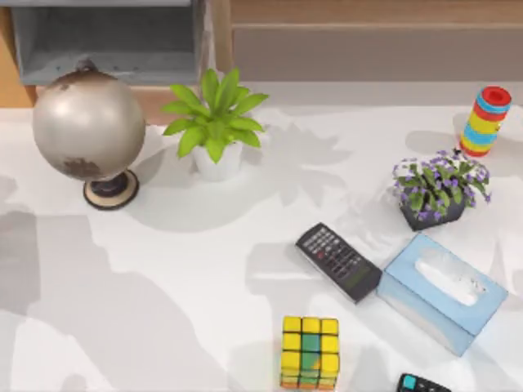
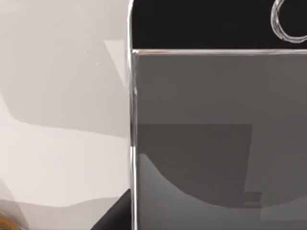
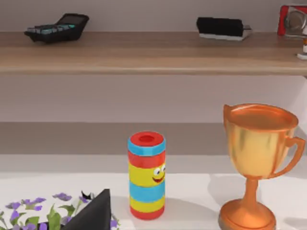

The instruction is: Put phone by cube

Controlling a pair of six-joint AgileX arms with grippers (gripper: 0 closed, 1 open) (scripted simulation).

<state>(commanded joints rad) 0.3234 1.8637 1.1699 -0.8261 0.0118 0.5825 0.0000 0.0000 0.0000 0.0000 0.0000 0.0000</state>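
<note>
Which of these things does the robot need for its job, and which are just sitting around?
Needed:
phone
cube

Just sitting around:
globe
green plant
flower pot
remote
tissue box
striped toy
trophy

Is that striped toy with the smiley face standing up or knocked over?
Upright. The striped toy stands on its base on the table, red top ring uppermost, beside the gold trophy.
</note>
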